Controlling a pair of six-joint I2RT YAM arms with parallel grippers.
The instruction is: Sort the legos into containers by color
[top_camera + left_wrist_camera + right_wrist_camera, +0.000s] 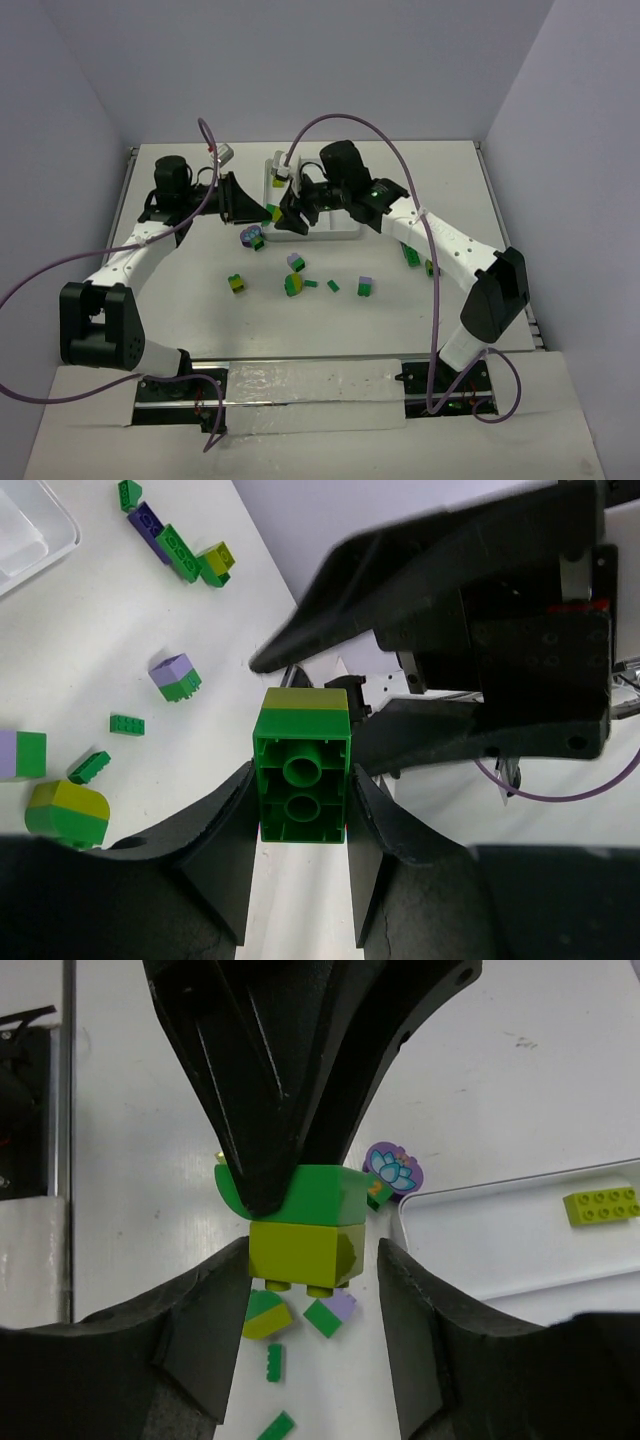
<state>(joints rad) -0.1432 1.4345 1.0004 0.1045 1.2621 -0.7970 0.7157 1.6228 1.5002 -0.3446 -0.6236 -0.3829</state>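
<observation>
arms: two, their tips meeting at the left edge of the tray (470, 1250), above the table (180, 300).
left tool (300, 780): is gripping the green half of the two-colour stack (302, 750), with both fingers pressing on its sides.
right tool (312, 1250): is standing open around the yellow-green half of that same stack, with a slim gap showing beside each finger.
two-colour stack: one, made of two bricks, green joined to yellow-green, and it is hanging between the two tools, clear of the table.
tray: one, white; one yellow-green brick (600, 1205) is lying flat in it; which compartment, i cannot tell.
loose legos (293, 285): are lying at nine spots on the table in the top view. seven are sitting in front of the tray, in green, yellow-green and lilac. two are sitting beside the right arm, one green and one yellow-green.
</observation>
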